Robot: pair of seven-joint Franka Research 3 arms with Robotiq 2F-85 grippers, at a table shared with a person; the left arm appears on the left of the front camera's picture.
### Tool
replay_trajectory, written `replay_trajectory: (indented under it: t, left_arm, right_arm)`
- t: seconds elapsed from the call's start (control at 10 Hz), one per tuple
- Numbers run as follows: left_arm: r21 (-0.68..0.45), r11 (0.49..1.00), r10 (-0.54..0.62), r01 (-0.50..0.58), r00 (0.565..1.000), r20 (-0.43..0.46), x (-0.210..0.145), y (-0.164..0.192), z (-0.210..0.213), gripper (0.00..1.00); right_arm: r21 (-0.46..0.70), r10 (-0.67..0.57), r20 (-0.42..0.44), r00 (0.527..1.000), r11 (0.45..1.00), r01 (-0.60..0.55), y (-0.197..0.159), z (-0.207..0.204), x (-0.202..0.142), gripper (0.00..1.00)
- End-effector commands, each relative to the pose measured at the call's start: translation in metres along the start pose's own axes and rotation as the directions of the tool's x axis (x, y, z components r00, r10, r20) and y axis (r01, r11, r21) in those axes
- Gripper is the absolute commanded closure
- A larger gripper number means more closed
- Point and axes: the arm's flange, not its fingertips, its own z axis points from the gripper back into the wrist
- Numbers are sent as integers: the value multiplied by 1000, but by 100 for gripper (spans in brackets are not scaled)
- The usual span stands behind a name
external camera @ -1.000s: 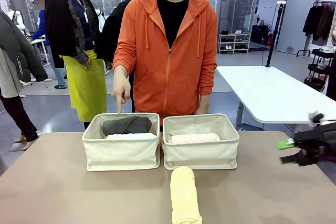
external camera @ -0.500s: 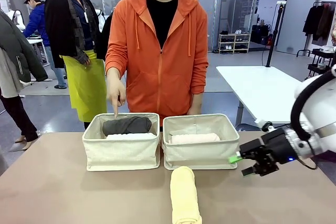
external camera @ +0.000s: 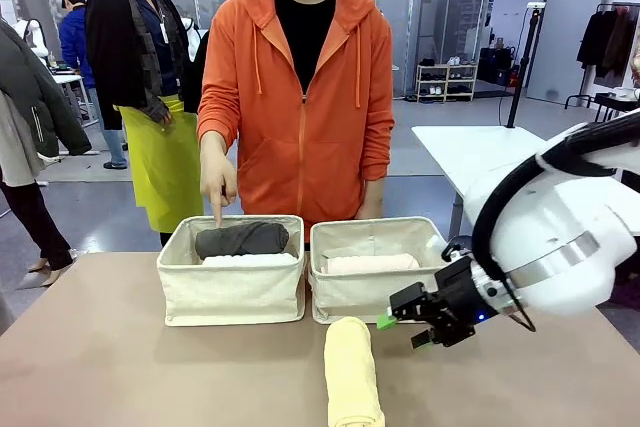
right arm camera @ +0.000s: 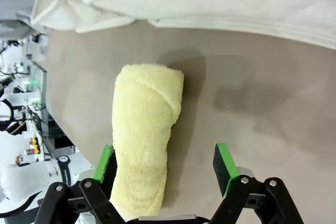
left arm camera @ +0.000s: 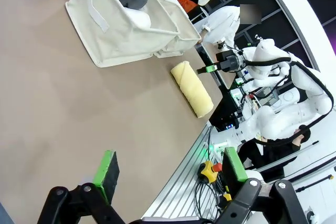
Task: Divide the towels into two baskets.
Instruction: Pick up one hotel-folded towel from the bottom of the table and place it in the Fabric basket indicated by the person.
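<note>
1. Yellow towel roll (external camera: 352,377) lies on the brown table (external camera: 100,347) at the lower centre of the front view, its long axis running from the near edge toward the baskets, far end just short of the right basket (external camera: 382,292). Its place matches the earlier frames.
2. Right gripper (external camera: 402,329) has moved since a second ago: then at the far right edge of the frame, half a second ago right of the right basket, now just right of the roll's far end, at the basket's front corner. Its jaws stand wide apart and hold nothing.
3. In the right wrist view that gripper (right arm camera: 167,161) shows one green pad (right arm camera: 103,162) beside the yellow roll (right arm camera: 144,135), which lies partly between the jaws toward that side; the other pad (right arm camera: 222,165) is over bare table. Contact cannot be told.
4. Left gripper (left arm camera: 170,171) at the bottom of the left wrist view is fully spread and empty, above the near table edge, well apart from the roll.
5. Left basket (external camera: 230,292), centre-left in the front view, holds the dark grey roll (external camera: 242,238) and the white roll (external camera: 250,260) in front of it, both lying crosswise. The right basket, touching it, holds one pale roll (external camera: 368,263), also crosswise.
6. The person's hand (external camera: 218,182) points a finger down over the left basket's back rim, slightly lower than a second ago.
</note>
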Motion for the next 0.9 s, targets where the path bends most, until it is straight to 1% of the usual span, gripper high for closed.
replay_trajectory:
  t: [0.0, 0.2, 0.5, 0.8]
  left_arm:
    - [7, 1000, 9, -9, 1000, 8, 1, -3, 2, 0]
    - [7, 1000, 9, -9, 1000, 8, 1, -3, 2, 0]
    - [7, 1000, 9, -9, 1000, 8, 1, -3, 2, 0]
    - [7, 1000, 9, -9, 1000, 8, 1, -3, 2, 0]
  right_arm:
    - [-31, -21, -14, 1000, 999, 21, 4, -17, -3, 7]
    - [-42, -16, -40, 999, 999, 14, 14, -29, -11, 7]
    - [-50, -8, -16, 1000, 999, 8, 29, -37, -15, 7]
    - [-52, -15, -32, 999, 999, 13, 41, -58, -14, 7]
